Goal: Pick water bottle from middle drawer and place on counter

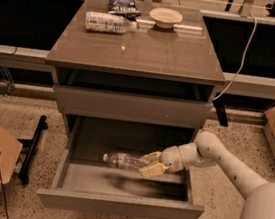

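Gripper point(150, 162) (in middle drawer point(120, 204)) clasps water bottle point(122, 160).

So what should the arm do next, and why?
Probably lower the bottle gently and let go: the pincer looks closed on the water bottle, low inside the open middle drawer, and the bottle is being put down there.

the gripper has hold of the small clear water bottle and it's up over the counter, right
Not quite. The gripper does have hold of the water bottle, but the bottle is down in the open middle drawer, not over the counter. The camera view shows it held sideways over the drawer's tray.
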You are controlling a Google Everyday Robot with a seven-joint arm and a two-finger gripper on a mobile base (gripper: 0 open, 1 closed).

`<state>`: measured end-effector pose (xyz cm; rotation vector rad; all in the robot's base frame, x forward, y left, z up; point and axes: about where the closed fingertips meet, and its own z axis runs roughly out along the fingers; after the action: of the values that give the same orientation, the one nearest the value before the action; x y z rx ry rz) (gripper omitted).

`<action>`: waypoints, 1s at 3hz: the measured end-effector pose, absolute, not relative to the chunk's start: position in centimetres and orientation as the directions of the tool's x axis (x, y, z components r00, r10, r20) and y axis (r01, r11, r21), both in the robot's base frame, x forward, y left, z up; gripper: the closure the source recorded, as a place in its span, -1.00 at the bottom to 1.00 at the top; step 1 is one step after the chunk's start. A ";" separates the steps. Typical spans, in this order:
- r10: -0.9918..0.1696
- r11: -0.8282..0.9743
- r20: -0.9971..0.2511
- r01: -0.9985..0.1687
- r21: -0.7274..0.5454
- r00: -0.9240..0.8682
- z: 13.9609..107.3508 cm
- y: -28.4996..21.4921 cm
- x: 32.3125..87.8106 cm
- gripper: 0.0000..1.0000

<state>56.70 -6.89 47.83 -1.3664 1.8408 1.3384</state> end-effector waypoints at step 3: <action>-0.425 0.047 -0.777 -0.868 0.494 -0.465 43.6 -7.6 56.0 -0.01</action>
<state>56.02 -7.56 43.60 -1.2971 1.9086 1.4031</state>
